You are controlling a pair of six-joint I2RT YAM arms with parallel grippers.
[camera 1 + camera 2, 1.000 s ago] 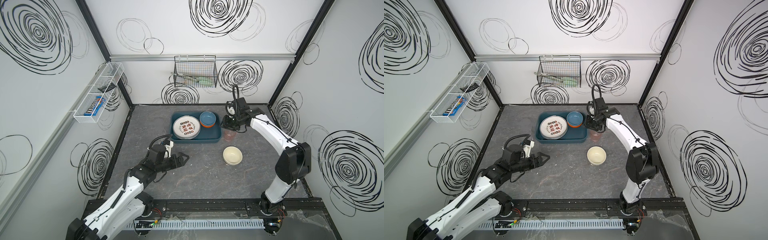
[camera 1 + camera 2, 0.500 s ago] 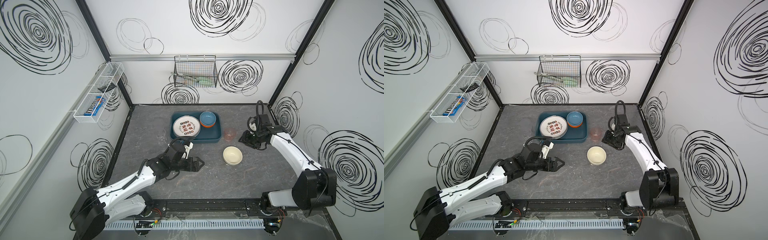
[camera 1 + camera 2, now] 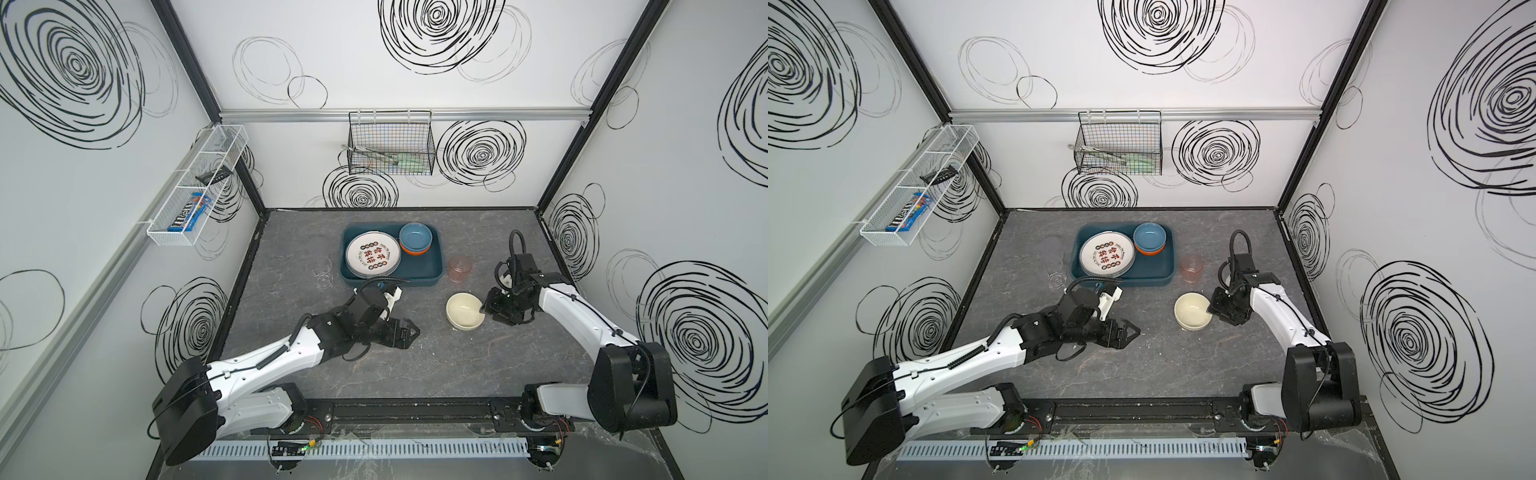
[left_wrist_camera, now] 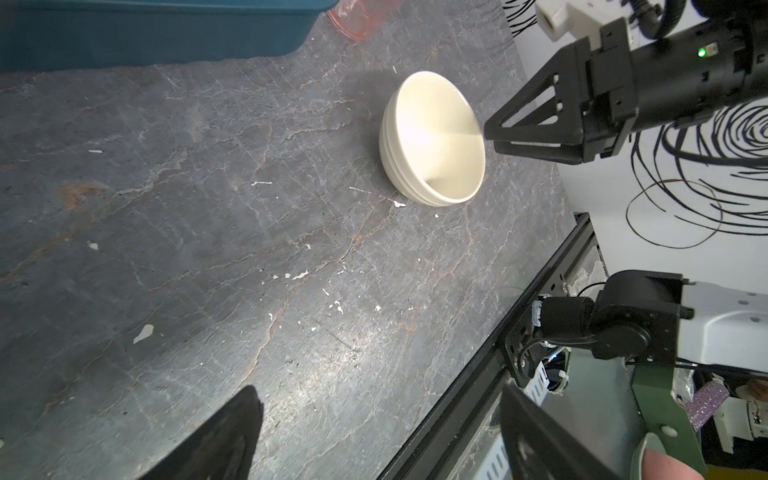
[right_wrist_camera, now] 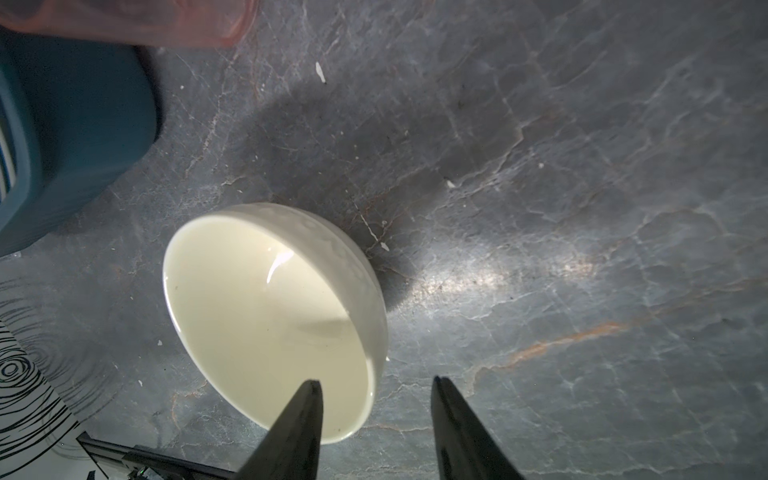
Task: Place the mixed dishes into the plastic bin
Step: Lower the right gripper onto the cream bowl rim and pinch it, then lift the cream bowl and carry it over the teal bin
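Cream bowl [image 5: 266, 316]: judged rigid, glaze-slick, chippable, fairly light; best pinched across the rim wall. Right gripper [image 5: 376, 380]: jaws part-spread, rim straddled, nothing clamped.

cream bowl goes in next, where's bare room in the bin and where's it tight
Bare floor in the bin: the front right part, bordered by the plate, the stacked blue bowl behind and the right wall. Crowded: the left half under the plate, the back right corner. Outside, the pink tumbler stands close by the right wall.

White arms [image 3: 266, 361], black joints [image 3: 187, 411]; right pincer [image 4: 491, 135] black, triangular (green LED [image 4: 702, 52]).
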